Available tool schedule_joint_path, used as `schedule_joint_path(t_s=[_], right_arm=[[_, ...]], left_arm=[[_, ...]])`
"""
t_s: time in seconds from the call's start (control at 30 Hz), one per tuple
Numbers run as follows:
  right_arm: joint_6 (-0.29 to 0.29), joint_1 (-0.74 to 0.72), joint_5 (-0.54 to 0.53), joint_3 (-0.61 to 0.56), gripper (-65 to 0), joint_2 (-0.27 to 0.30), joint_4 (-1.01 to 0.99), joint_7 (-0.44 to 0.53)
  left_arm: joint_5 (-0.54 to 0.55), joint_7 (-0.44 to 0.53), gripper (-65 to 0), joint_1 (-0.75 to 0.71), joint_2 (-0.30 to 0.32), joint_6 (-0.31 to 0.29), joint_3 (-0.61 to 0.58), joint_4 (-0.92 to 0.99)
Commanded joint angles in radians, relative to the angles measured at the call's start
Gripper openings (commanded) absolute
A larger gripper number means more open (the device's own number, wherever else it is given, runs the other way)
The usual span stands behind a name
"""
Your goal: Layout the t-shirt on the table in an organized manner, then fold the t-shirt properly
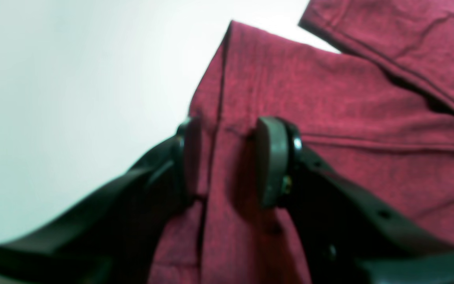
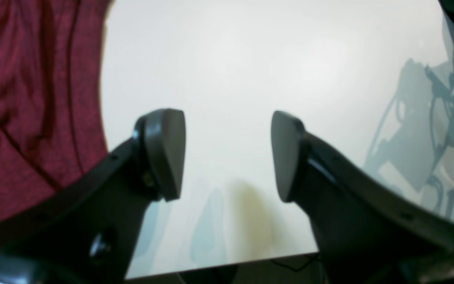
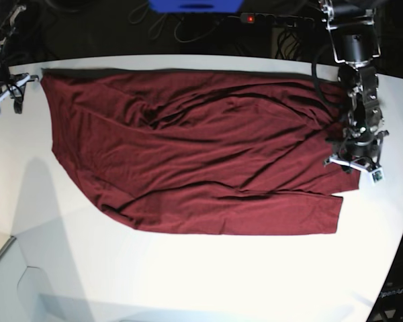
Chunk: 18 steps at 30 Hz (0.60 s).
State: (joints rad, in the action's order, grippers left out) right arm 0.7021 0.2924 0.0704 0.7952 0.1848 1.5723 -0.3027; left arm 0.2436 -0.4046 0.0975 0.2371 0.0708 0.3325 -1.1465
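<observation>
The maroon t-shirt [image 3: 188, 147] lies spread wide across the white table [image 3: 188, 275], with wrinkles through its middle and a folded strip along its near edge. At its right end, my left gripper [image 3: 354, 161] is just above the cloth. In the left wrist view its jaws [image 1: 231, 161] stand apart, straddling a seamed edge of the t-shirt [image 1: 329, 98], and fabric shows between the fingers. My right gripper [image 2: 227, 157] hangs open over bare table [image 2: 250, 59] with nothing between its fingers. The t-shirt's edge [image 2: 22, 98] lies just to its left. In the base view this gripper [image 3: 5, 94] is at the shirt's far-left corner.
A blue object [image 3: 195, 5] and a power strip with a red light [image 3: 269, 19] lie behind the table among cables. The table's curved edge [image 3: 396, 221] runs close by the left arm. The table's edge [image 2: 219, 268] shows just below the right gripper.
</observation>
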Motion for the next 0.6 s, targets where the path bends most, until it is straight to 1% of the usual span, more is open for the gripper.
schedule_joint_path(t_s=[0.0,0.57], right_arm=[[-0.004,0.000,-0.016,0.007,-30.6,0.017,0.014,0.024],[-0.004,0.000,-0.016,0.007,-30.6,0.018,0.014,0.024]], left_arm=[[0.003,0.023,-42.8,0.018,0.014,-0.004,0.004,-0.026],[0.003,0.023,-42.8,0.018,0.014,-0.004,-0.002,-0.016]])
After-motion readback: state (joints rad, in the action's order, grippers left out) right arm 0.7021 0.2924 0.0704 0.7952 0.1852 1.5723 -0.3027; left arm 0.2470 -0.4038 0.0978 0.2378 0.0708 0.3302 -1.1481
